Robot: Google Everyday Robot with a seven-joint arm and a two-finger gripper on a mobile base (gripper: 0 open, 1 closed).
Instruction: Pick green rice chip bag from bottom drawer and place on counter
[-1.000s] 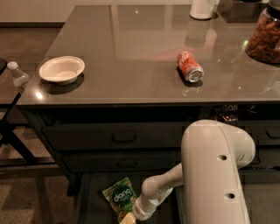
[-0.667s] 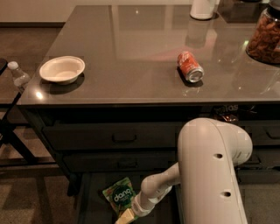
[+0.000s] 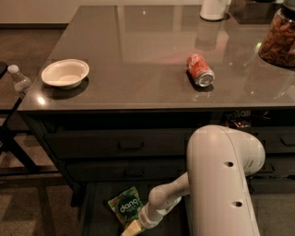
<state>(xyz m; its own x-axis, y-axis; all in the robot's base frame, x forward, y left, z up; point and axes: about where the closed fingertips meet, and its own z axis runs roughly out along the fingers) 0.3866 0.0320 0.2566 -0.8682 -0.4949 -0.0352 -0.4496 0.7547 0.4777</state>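
The green rice chip bag [image 3: 125,204] lies flat on the floor of the open bottom drawer [image 3: 97,216], below the counter's front edge. My arm [image 3: 221,184] reaches down into the drawer. The gripper [image 3: 131,228] is at the bottom edge of the view, just below and to the right of the bag, touching or nearly touching its lower corner. Most of the gripper is cut off by the frame. The counter [image 3: 138,60] is a glossy grey-brown top above the drawers.
On the counter are a red soda can [image 3: 200,70] on its side, a white bowl [image 3: 65,73] at the left, a jar of nuts [image 3: 280,39] at the right and a white container [image 3: 215,8] at the back. A plastic bottle [image 3: 19,79] stands left of the counter.
The arm has shifted slightly left and down, bringing the gripper closer to the bag's lower right corner. The bag has not moved.
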